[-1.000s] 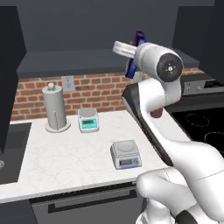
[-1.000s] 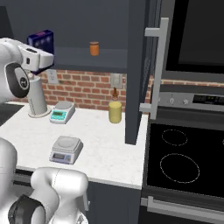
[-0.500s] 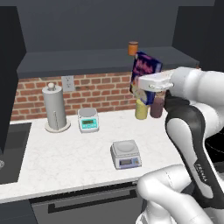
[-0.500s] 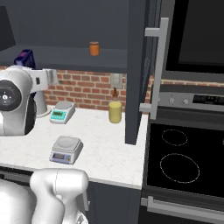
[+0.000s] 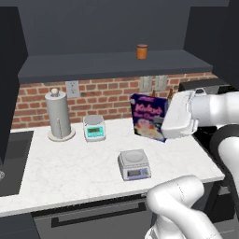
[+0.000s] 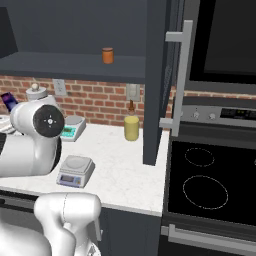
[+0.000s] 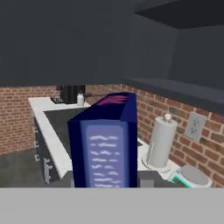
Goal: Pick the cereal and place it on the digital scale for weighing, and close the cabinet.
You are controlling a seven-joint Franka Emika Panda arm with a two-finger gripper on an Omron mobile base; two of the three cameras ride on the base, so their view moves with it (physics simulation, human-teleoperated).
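Note:
The cereal (image 5: 148, 116), a dark-blue box with a pink-purple front, hangs upright just above the counter. My gripper (image 5: 167, 122) is shut on its right side. In the hand view the box's blue side (image 7: 107, 144) stands close in front of the camera, between the fingertips. A corner of the cereal (image 6: 9, 100) peeks past my arm. The digital scale (image 5: 134, 164) with the bluish front sits on the counter, in front of the box and slightly left; its plate (image 6: 75, 164) is bare. The cabinet stands open, its right door (image 6: 159, 75) swung out with a silver handle (image 6: 182, 80).
A teal-fronted scale (image 5: 94, 127) and a paper towel holder (image 5: 58, 114) stand at the back left. An orange can (image 5: 142, 51) is on the cabinet shelf. A yellow bottle (image 6: 131, 127) stands by the open door. The stove (image 6: 205, 185) lies to the right.
My arm has come down from shelf height with the cereal in its grip; the box now hangs low over the counter behind the digital scale.

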